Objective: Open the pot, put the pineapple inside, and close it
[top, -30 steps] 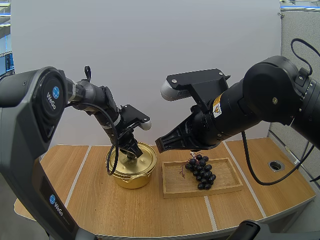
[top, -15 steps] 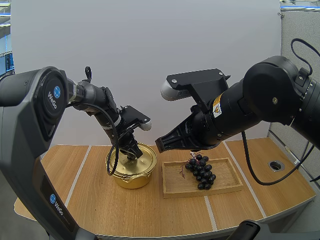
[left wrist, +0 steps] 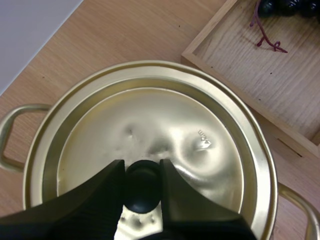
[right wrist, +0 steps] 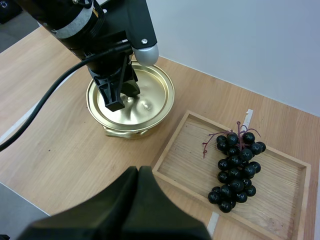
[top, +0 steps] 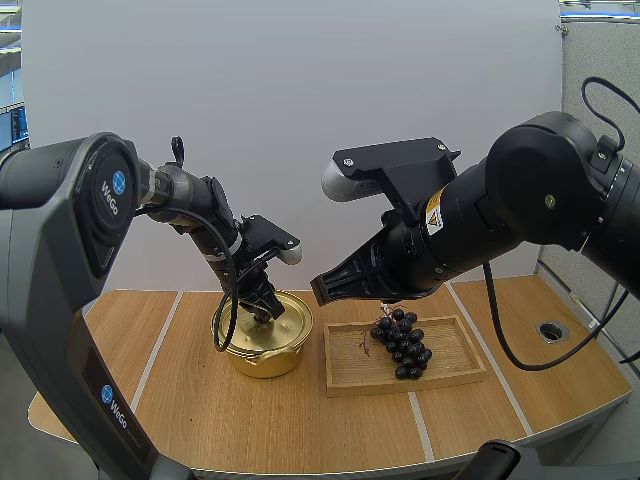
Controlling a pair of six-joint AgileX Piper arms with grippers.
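The left gripper [left wrist: 141, 168] is reaching down over the gold pot [top: 262, 358], and its two black fingers are standing a little apart, pinching the lid's black knob [left wrist: 142, 192] between their tips. The gold lid [left wrist: 165, 130] is sitting flat and centred in the pot's rim, so the pot is closed. In the left wrist view the pot's two loop handles are sticking out beyond the rim on opposite sides.

In the high view the pot is resting on the wooden table [top: 200, 420] at the 9 o'clock side of the wooden tray [top: 350, 375], just beside it but not touching. A bunch of dark grapes [top: 400, 345], not a pineapple, is lying in the tray, near its middle and slightly toward 3 o'clock. The bunch's stem end is pointing toward 12 o'clock, and a reddish bare stalk is trailing out at the bunch's 9 o'clock side.

The right gripper [top: 325, 288] is hanging in the air well above the table, its tips aiming toward 8 o'clock in the high view. Its fingers are lying pressed together as one dark wedge, holding nothing. From its own wrist view it is looking down on the pot and the tray.
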